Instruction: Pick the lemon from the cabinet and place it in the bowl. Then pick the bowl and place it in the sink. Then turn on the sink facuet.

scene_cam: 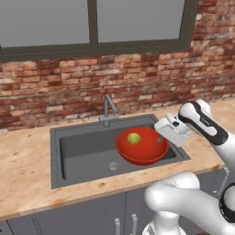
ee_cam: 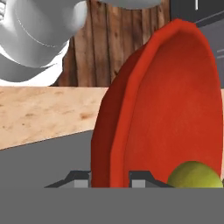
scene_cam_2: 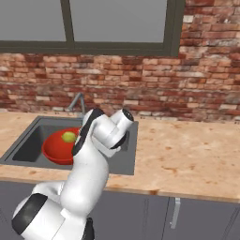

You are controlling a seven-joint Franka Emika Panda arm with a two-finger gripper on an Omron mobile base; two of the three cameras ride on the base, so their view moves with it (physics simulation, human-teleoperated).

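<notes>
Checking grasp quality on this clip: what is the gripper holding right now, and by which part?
The gripper holds the red bowl by its rim, one finger on each side of the wall, over the sink. The lemon lies inside.

arm reaching forward, end effector (scene_cam: 161, 136) nearly closed

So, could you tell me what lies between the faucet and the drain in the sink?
Bare dark basin floor between the faucet and the drain, seen in the left base view; the bowl sits beside it.

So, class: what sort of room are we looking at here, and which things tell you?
Most likely a kitchen: a sink with a tap set into a counter, grey cupboards below, and a red bowl holding a lemon.
</notes>
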